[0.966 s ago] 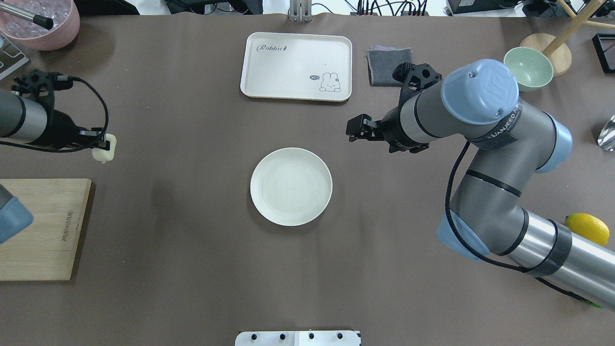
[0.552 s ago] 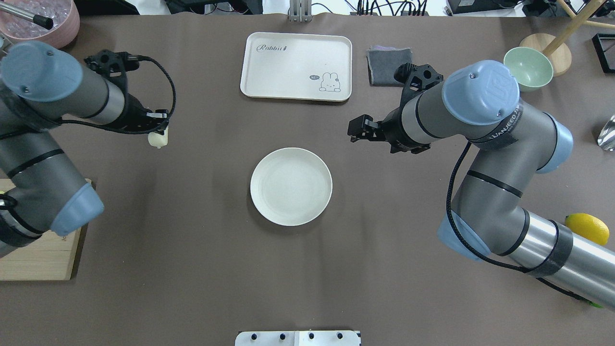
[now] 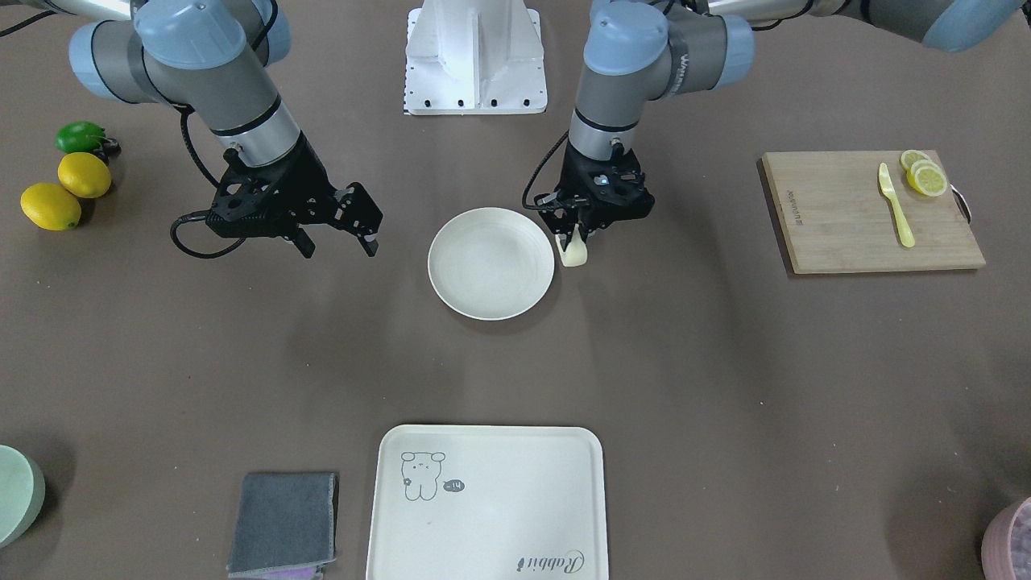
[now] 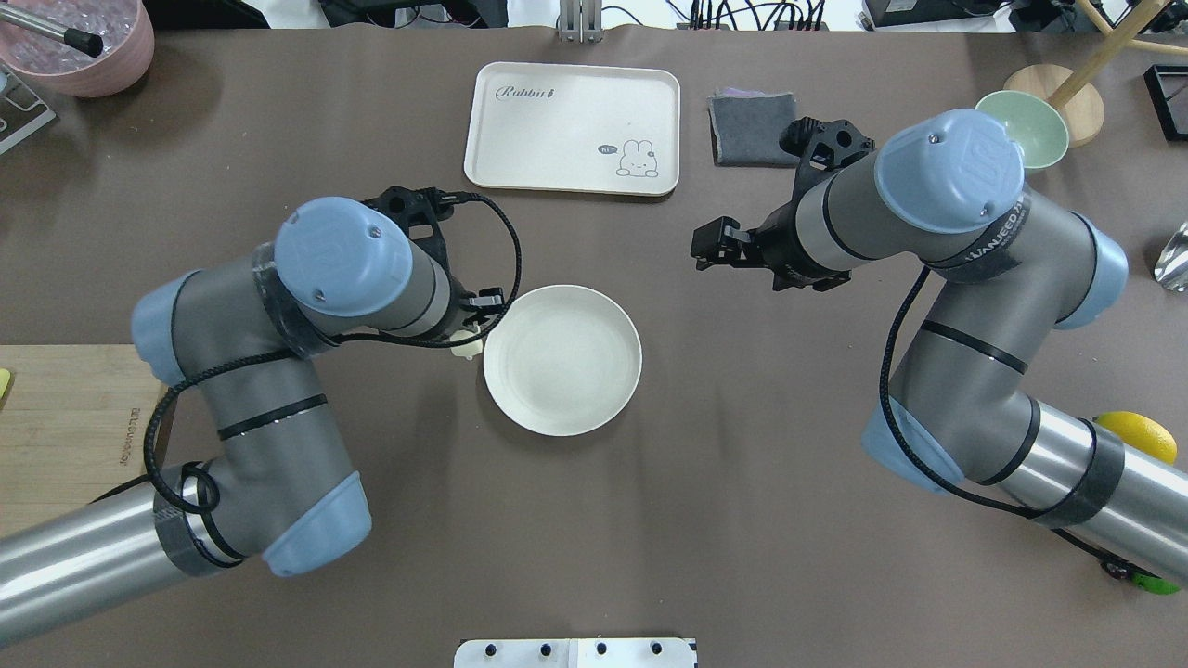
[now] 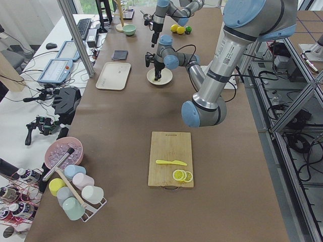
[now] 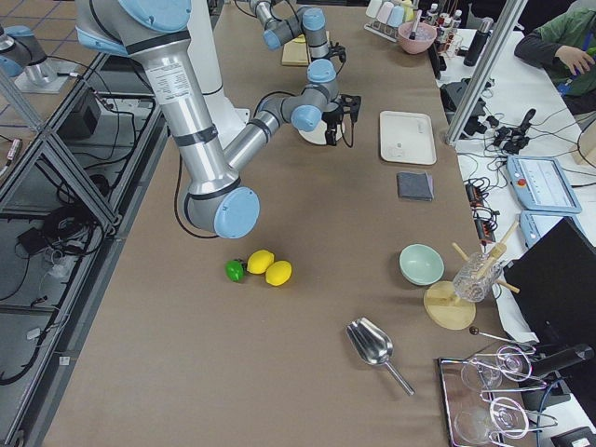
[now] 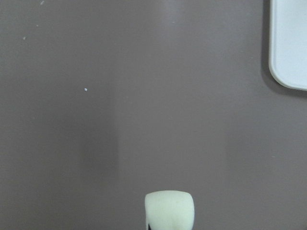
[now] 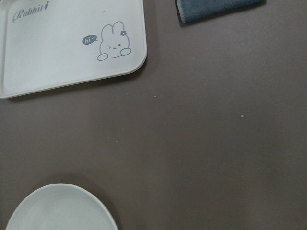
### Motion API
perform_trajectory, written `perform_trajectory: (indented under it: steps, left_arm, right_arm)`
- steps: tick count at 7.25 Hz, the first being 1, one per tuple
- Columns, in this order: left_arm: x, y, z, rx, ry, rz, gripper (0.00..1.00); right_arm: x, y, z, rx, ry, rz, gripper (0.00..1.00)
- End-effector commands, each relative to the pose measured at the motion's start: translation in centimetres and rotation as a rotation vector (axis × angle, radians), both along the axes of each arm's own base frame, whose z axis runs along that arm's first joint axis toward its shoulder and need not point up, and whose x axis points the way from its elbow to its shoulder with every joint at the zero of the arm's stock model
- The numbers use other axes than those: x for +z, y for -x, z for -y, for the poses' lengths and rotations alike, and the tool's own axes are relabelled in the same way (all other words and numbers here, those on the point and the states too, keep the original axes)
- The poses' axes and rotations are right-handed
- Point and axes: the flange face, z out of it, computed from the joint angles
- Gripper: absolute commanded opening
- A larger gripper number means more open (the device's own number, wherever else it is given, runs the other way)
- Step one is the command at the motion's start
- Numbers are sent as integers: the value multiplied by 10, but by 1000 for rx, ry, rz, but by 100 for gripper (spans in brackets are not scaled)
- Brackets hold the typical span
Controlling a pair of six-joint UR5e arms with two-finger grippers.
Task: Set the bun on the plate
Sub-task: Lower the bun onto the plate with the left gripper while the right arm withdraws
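Cream-white and smooth, the bun (image 3: 573, 254) is clamped between the fingers of the left gripper (image 3: 575, 240), with its lower end poking out below the fingertips. In the front-facing view it hangs just beside the rim of the plate (image 3: 491, 263), on the side nearer the robot's left arm and outside the rim, not over the dish. It does not touch the brown table (image 3: 725, 362). The overhead view agrees: the bun (image 4: 467, 347) peeks out from under the left wrist right at the plate's (image 4: 561, 360) edge. The left wrist camera shows the bun's rounded end (image 7: 170, 209) at the bottom of its picture over bare brown table, with a corner of the tray (image 7: 290, 43) at the upper right. The plate itself holds nothing. The right gripper (image 3: 338, 242) hovers on the plate's other side, well apart from it, its two fingers spread wide and holding nothing. Farther off lie the cream tray (image 3: 486, 499) (a small animal is drawn in one corner), a folded grey cloth (image 3: 282, 524) beside it, and a wooden cutting board (image 3: 846, 217) carrying lemon slices (image 3: 925, 176).
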Motion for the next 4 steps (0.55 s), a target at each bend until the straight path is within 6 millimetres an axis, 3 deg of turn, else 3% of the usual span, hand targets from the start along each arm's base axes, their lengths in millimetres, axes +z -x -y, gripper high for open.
perform_trajectory:
  steps: [1, 3, 4]
  left_arm:
    - [-31, -56, -26, -26, 16, -14, 28]
    - [-45, -92, -18, -48, 37, -3, 28]
    - [-38, -103, -15, -52, 35, 9, 28]
  right_arm:
    - [60, -70, 26, -92, -43, -62, 100]
    - [137, -151, 35, -154, -81, -145, 100]
    - [172, -200, 32, -175, -74, -150, 100]
